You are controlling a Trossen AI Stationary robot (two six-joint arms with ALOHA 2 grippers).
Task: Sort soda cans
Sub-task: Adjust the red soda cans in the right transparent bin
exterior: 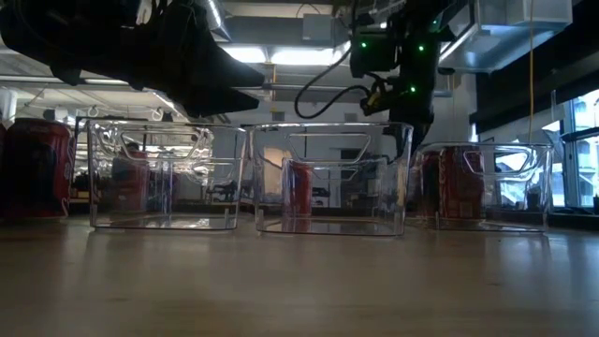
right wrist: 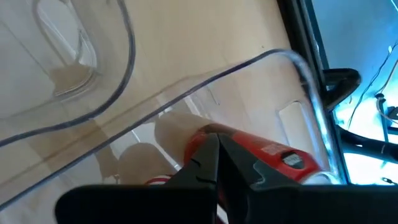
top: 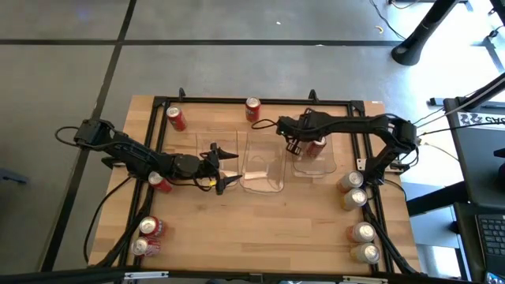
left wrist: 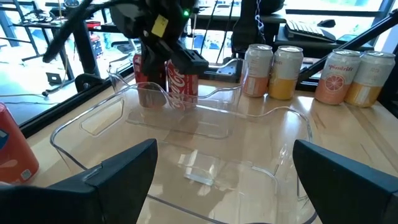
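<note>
Three clear bins stand in a row mid-table. Two red soda cans stand upright in the right bin (top: 314, 167): one (top: 316, 147) shows from above, and the left wrist view shows both (left wrist: 183, 84), (left wrist: 146, 81). My right gripper (right wrist: 214, 142) hangs shut over that bin, slanting down, its tips by the near can (right wrist: 267, 152). My left gripper (top: 235, 167) is open, nearly level, above the left bin (top: 207, 150) and facing the middle bin (left wrist: 186, 143). More red cans (top: 176, 118), (top: 252, 109), (top: 158, 181) stand on the table. My right gripper's shut fingertips (right wrist: 208, 149) stand right at the side of the red can (right wrist: 249, 146) in the right bin, coming from above at a slant. I cannot tell whether they touch it. The can stands upright on the bin's floor.
Several pale cans (top: 353, 180), (top: 365, 252) stand along the table's right edge. Two red cans (top: 151, 227), (top: 142, 247) stand at the near left corner. A black frame (top: 260, 101) borders the table. The near middle of the wooden top lies bare.
</note>
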